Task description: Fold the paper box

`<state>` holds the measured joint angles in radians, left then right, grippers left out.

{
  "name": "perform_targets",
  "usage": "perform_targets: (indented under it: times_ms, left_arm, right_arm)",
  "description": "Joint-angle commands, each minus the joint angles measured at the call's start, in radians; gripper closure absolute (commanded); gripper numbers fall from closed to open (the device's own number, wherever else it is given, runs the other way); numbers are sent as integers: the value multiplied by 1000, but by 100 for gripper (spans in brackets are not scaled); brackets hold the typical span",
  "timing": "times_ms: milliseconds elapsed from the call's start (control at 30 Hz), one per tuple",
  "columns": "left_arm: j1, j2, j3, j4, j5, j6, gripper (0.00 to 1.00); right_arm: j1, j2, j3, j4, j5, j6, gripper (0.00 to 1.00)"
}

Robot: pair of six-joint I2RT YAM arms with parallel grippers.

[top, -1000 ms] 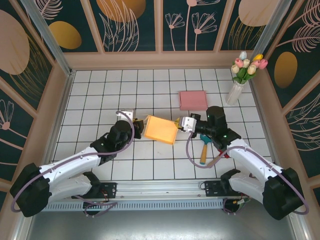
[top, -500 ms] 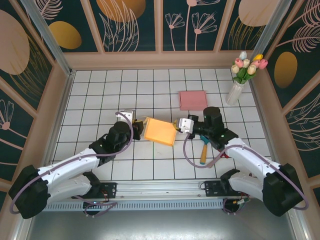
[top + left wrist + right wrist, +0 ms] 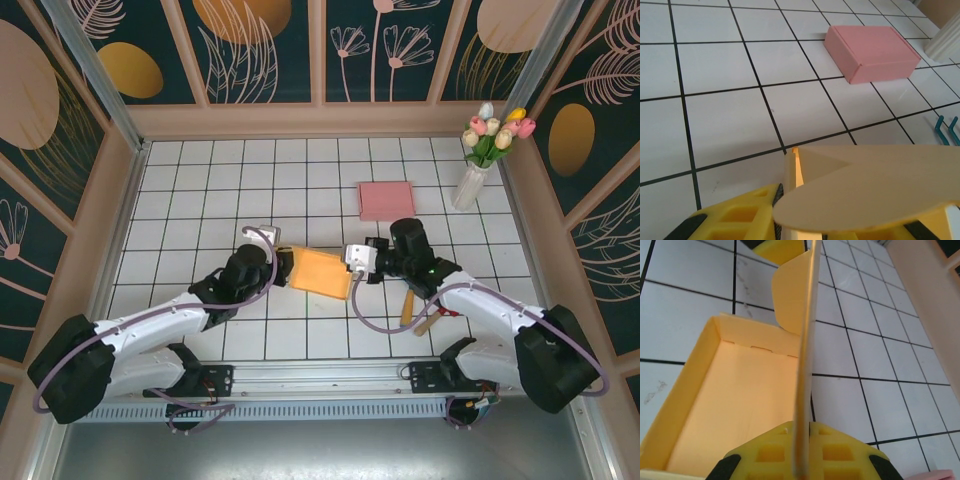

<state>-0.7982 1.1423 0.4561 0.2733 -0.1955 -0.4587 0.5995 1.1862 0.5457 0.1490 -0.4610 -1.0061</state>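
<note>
Paper box (image 3: 322, 271), yellow, sat mid-tabletop (image 3: 200, 180) between the two arms, and whether it rested on the tiles or hung just over them I could not tell. Plenty of bare tile lay to its left and behind it. A pink box (image 3: 386, 200) stood well apart at the back right. A wooden-handled tool (image 3: 408, 302) lay near the right arm, and a vase of tulips (image 3: 472, 180) hugged the far right wall.

Right claw (image 3: 352, 262) was at the box's right edge. From its wrist, the yellow fingers (image 3: 770, 454) were pinched together on a thin upright panel seen edge-on, with the open tray to one side.

Left claw (image 3: 282, 265) met the left edge. Its fingers (image 3: 735, 220) stood partly apart, a wall and a rounded flap between and over them. Gripping or merely touching? Could not tell.
</note>
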Motion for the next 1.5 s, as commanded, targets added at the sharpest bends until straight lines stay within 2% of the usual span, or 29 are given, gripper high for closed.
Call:
perform_targets:
  times_ms: [0,267,433,533,700,800,867,933,1133,1267,1333,1400,1467]
  left_arm:
    - [-2,9,-17,113,44,-18,72]
    - [-2,16,-57,178,107,-33,72]
    - [-2,-31,-83,190,152,-59,74]
    - [-2,-107,-89,114,123,-77,75]
    - [-5,-354,-76,-118,4,-149,81]
    - [-4,-484,-41,-222,-40,-157,71]
    - [-3,-508,-5,-246,-53,-146,66]
    - [-4,-461,41,-263,-54,-131,62]
    - [-4,-148,143,-194,16,-92,57]
    - [-4,-2,161,-125,37,-82,57]
    - [-4,52,159,-101,39,-83,58]
    - [-4,94,150,-81,36,-90,58]
    - [-6,124,131,-51,45,-97,58]
  right_arm:
    - [20,16,-21,-41,20,-49,100]
    - [44,25,-22,-86,79,-94,100]
    - [61,30,-31,-96,127,-122,100]
    - [75,37,-40,-91,155,-130,100]
    - [80,34,-42,-92,170,-136,97]
    - [85,35,-40,-106,190,-149,95]
    - [91,36,-41,-110,199,-156,94]
    - [97,38,-41,-109,203,-157,93]
    - [120,18,-48,-117,220,-160,89]
    - [121,15,-39,-148,212,-156,78]
    - [121,20,-27,-168,201,-152,73]
    - [121,24,-20,-175,193,-148,72]
    - [120,25,-18,-181,181,-148,66]
